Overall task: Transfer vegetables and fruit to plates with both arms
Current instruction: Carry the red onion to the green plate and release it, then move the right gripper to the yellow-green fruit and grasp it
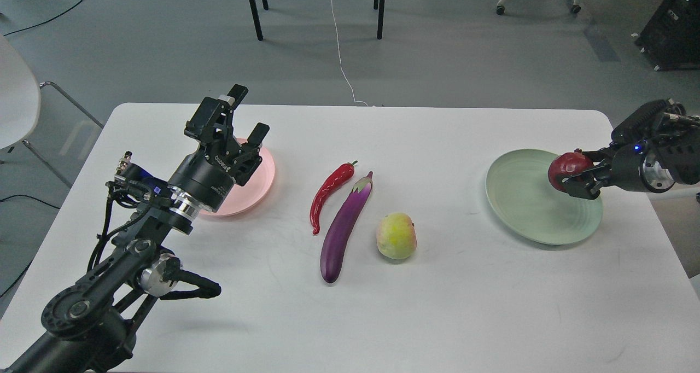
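Note:
My right gripper (575, 176) is shut on the dark red pomegranate (566, 168) and holds it above the right part of the pale green plate (525, 203). My left gripper (247, 116) is open and empty, raised over the pale pink plate (261, 177) at the left. In the middle of the white table lie the red chili pepper (328, 192), the purple eggplant (345, 226) right of it, and the yellow-green mango-like fruit (396, 235) further right.
The white table's (383, 318) far edge runs behind both plates. On the floor beyond stand dark chair legs (254, 9) and a white cable (340, 50). A white chair (16, 97) stands at the far left.

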You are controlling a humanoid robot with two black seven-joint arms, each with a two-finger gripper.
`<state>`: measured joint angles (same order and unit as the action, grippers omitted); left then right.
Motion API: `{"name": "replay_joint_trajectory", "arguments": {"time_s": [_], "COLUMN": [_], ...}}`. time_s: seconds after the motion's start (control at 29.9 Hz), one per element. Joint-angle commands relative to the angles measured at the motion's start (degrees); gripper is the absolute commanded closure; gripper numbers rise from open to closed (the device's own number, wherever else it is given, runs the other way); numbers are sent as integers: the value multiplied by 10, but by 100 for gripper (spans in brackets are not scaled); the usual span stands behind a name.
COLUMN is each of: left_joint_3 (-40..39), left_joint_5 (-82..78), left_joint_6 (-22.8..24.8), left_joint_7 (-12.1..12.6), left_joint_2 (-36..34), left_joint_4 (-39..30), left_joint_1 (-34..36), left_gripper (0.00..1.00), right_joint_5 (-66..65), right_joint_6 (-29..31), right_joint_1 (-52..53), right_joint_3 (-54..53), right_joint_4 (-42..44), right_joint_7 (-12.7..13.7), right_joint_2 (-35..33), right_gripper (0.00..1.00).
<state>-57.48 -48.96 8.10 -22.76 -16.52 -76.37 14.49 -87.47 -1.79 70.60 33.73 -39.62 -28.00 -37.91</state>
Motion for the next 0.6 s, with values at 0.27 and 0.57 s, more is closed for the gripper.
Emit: {"name": "replay_joint_trajectory", "arguments": {"time_s": [0.27,0.57], "left_joint_3": [-1,-1], "left_joint_5": [-1,-1], "left_joint_6": [0,0], "left_joint_7": [0,0], "left_joint_2": [6,6], "left_joint_4": [0,0], "left_joint_1": [0,0], "left_gripper": [2,2], "right_joint_5": [6,29], "right_joint_6": [-1,10], "right_joint_1": [-3,46], "right_joint_3": [-3,-98], "right_joint_4": [22,-113], "right_joint_7": [0,0], "right_joint_2": [19,-27], "right_gripper": [3,1]}}
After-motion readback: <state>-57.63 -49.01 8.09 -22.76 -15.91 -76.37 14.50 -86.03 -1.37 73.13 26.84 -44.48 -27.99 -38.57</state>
